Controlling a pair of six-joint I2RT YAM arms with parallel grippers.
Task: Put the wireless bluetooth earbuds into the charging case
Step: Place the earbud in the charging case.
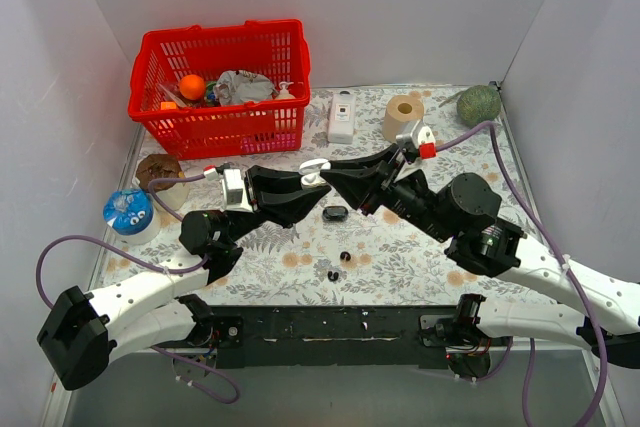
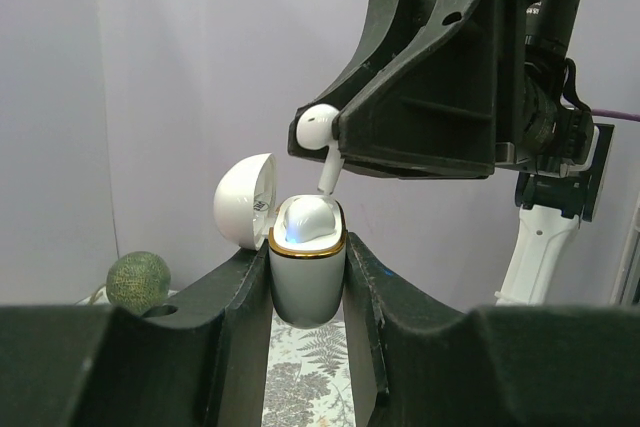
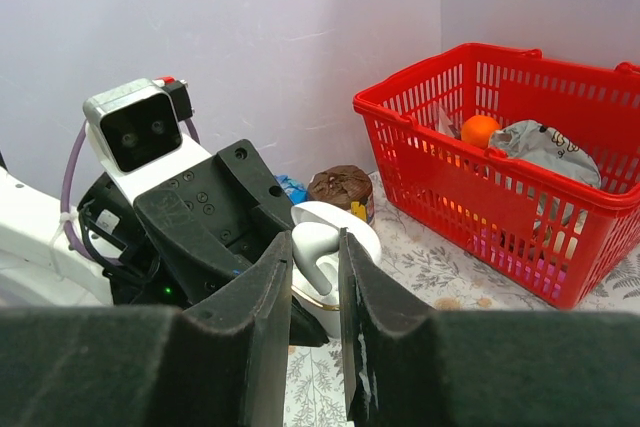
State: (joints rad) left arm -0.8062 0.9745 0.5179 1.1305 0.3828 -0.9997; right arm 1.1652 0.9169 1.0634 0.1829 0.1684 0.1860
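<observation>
The white charging case (image 2: pixel 305 282) has a gold rim and its lid (image 2: pixel 243 200) is swung open to the left. My left gripper (image 2: pixel 307 292) is shut on the case's body and holds it upright above the table. One white earbud (image 2: pixel 308 217) sits in the case. My right gripper (image 3: pixel 315 257) is shut on a second white earbud (image 3: pixel 312 245). This one hangs just above the case's opening with its stem (image 2: pixel 328 175) pointing down, close to the rim. In the top view both grippers meet at mid-table (image 1: pixel 318 177). Two tiny black earbuds (image 1: pixel 345 256) (image 1: pixel 333 274) lie on the floral mat nearer the bases.
A small black oval case (image 1: pixel 334 213) lies on the mat below the grippers. Along the back stand a red basket (image 1: pixel 220 87) of items, a white bottle (image 1: pixel 342 117), a paper roll (image 1: pixel 403 117) and a green ball (image 1: pixel 478 105). At the left are a brown muffin (image 1: pixel 158 169) and a blue-white cup (image 1: pixel 128 212).
</observation>
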